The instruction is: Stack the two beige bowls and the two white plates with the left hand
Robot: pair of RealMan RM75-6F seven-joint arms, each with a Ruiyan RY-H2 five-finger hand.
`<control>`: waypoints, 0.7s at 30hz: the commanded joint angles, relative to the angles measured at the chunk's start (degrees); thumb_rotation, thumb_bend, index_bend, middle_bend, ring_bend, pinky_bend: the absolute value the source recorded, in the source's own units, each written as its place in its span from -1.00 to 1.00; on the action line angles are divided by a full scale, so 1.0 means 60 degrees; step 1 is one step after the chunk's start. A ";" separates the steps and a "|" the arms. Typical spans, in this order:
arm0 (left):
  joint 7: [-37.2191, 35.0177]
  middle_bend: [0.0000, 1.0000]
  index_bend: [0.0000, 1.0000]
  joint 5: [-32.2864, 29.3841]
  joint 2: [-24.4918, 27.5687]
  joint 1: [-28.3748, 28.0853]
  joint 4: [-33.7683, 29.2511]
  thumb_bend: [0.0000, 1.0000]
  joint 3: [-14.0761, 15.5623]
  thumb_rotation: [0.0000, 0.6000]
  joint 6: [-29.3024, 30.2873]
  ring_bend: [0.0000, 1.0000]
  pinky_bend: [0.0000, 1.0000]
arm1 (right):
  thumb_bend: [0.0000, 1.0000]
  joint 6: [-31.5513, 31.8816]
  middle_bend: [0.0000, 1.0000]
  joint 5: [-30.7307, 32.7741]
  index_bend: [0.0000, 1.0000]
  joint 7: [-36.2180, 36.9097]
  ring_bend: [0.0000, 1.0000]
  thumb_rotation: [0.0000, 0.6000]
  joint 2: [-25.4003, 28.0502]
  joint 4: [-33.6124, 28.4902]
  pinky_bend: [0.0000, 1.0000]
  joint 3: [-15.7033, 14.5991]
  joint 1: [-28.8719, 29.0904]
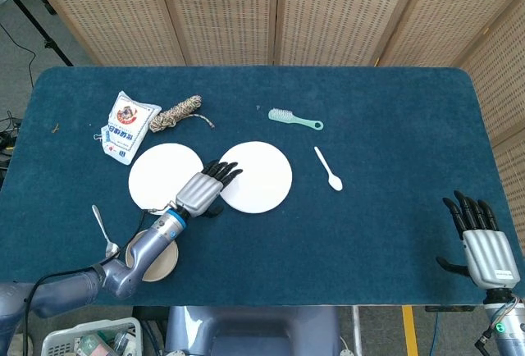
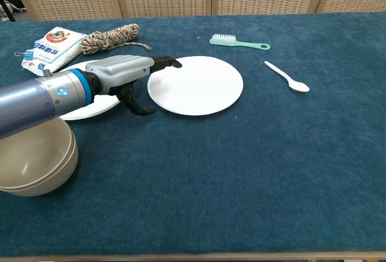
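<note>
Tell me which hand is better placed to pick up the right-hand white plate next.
Left. The left hand hovers open at the near edge of that white plate, fingers reaching over its rim. The right hand sits open at the table's near right corner, well away from both plates.
</note>
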 commanded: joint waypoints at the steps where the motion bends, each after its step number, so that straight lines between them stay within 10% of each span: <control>1: 0.0268 -1.00 -0.95 -0.0046 -0.0339 -0.0070 0.0347 -0.33 -0.0099 1.00 0.0196 -1.00 -1.00 | -1.00 0.0000 -1.00 -0.0001 -0.97 -0.0006 -1.00 1.00 -0.0002 -0.0001 -1.00 0.0001 0.0004; 21: 0.0818 -1.00 -0.43 -0.0492 -0.1482 -0.0439 0.1353 -0.28 -0.0405 1.00 0.0060 -1.00 -1.00 | -1.00 -0.0030 -1.00 0.0011 -0.97 0.0061 -1.00 1.00 -0.0007 0.0020 -1.00 -0.0005 0.0023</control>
